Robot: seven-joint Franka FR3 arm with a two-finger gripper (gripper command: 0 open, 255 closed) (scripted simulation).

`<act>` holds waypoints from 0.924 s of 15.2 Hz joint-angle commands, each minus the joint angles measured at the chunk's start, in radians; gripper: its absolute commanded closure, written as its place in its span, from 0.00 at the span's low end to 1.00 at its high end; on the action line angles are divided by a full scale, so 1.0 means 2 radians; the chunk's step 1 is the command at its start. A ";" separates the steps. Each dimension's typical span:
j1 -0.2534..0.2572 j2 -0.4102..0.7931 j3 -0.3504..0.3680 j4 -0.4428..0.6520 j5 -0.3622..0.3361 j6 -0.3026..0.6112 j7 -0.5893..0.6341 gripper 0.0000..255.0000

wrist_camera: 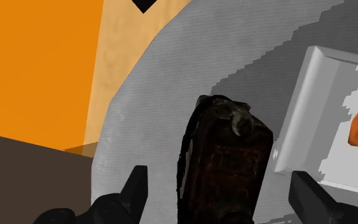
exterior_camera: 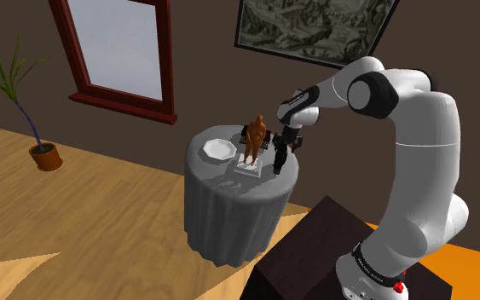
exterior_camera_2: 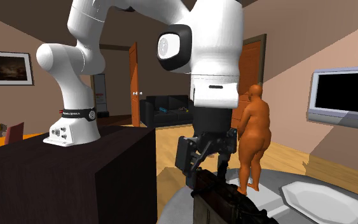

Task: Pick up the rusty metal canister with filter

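Note:
The canister (wrist_camera: 225, 167) is a dark, rust-mottled upright body with a knob on top. It stands on the round grey-clothed table (exterior_camera: 229, 213) near the edge that faces the stand. My black gripper (wrist_camera: 219, 177) hangs right over it, open, one finger (wrist_camera: 137, 183) on each side with a gap to the canister's walls. In the second exterior view the gripper (exterior_camera_2: 206, 167) is just above the canister (exterior_camera_2: 225, 200). In the shoulder view the gripper (exterior_camera: 278, 164) points down at the table's right part and the canister is in plain view just below it.
An orange figurine (exterior_camera: 255, 136) on a white square base (wrist_camera: 311, 108) stands close beside the canister. A white plate (exterior_camera: 218, 148) lies further along the table. The dark stand (exterior_camera: 315, 247) is next to the table. A potted plant (exterior_camera: 43, 153) is on the wooden floor.

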 commanded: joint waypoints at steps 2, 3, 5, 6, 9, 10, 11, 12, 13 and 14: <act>-0.002 0.016 0.004 0.002 0.005 0.014 -0.002 0.00; -0.003 0.021 0.005 0.003 0.006 0.018 -0.003 0.00; -0.003 0.024 0.006 0.004 0.007 0.020 -0.004 0.00; -0.003 0.024 0.006 0.002 0.007 0.021 -0.004 1.00; -0.003 0.024 0.006 0.002 0.007 0.022 -0.004 1.00; -0.003 0.023 0.006 0.001 0.007 0.022 -0.004 1.00; -0.003 0.023 0.006 0.001 0.007 0.022 -0.004 1.00; -0.004 0.024 0.006 0.001 0.007 0.022 -0.004 1.00; -0.004 0.024 0.006 0.001 0.007 0.023 -0.004 1.00; -0.004 0.024 0.006 0.001 0.007 0.023 -0.004 1.00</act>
